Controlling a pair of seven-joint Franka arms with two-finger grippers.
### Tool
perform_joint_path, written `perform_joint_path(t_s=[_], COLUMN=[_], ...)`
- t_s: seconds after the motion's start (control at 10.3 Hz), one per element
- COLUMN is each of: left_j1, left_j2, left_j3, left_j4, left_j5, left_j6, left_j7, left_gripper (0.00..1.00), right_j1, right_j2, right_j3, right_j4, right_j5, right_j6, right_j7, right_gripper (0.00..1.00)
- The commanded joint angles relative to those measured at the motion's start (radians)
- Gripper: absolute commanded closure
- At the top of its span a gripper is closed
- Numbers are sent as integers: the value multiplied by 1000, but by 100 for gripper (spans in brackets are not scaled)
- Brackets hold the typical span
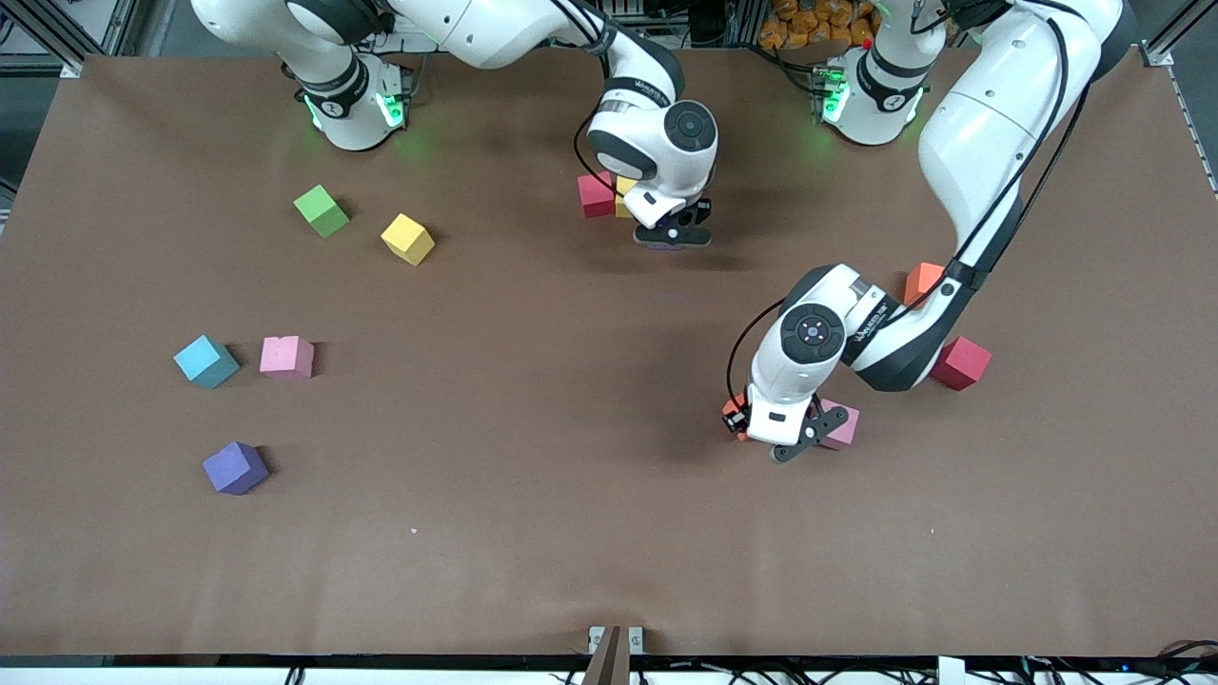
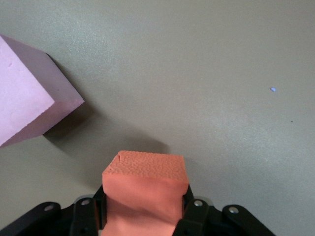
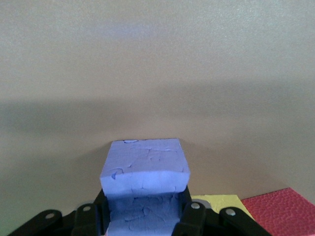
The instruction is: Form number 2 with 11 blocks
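Nearest to the front camera lies a purple block (image 1: 235, 467), toward the right arm's end of the table, well apart from both pincers. Farther up are a light blue block (image 1: 206, 362) and a pink block (image 1: 286, 358), then a yellow block (image 1: 407, 238) and a green cube (image 1: 321, 210). The left gripper (image 1: 773, 430) is low over the table, just beside a second pink block (image 1: 843, 425); an orange block (image 1: 732, 413) shows only as a small edge at its fingers. Another orange block (image 1: 922, 282) and a red block (image 1: 960, 362) are partly hidden by the left arm. The right gripper (image 1: 672, 232) is beside a red block (image 1: 596, 194) and a half-hidden yellow one (image 1: 625, 194). Writing on the arms is too small to read.

From the left wrist, the left gripper (image 2: 144, 206) is closed on the orange block (image 2: 145, 187); the pink block (image 2: 29, 93) is near, cut off by the edge.

From the right wrist, the right gripper (image 3: 144, 209) is closed on a blue-purple block (image 3: 145, 177), with the yellow (image 3: 221, 202) and red (image 3: 280, 211) blocks just beside, both cut off.
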Motion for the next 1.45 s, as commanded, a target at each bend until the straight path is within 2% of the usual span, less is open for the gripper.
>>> perform_joint_path(t_s=[0.0,0.39,0.58,0.77,0.97,1.16,1.36], left_j1=[6,6,4,2,-5,-5,-4], left_j2=[-18,-18,-18,-27,-27,-29,-41], left_j3=[-9,-9,-17,-58,-95,-122,-130], left_j4=[-8,-8,-10,-14,-17,-36,-62], left_j5=[9,9,9,11,9,11,11], left_j6=[-17,-16,-17,-69,-92,-105,-106], left_j7=[3,3,3,2,-6,-11,-15], left_gripper=[100,100,100,100,100,100,100], right_j1=[11,4,-7,-59,-161,-306,-450], right_j2=[22,16,9,-51,-126,-226,-333], right_j3=[-3,-1,0,13,28,43,42], right_j4=[33,70,152,164,162,132,63], right_j5=[-44,-37,-29,-21,-14,11,39], right_j6=[-12,-44,-177,-223,-368,-516,-590], right_j7=[19,16,13,10,-19,-149,-299], right_gripper=[1,0,0,0,0,0,0])
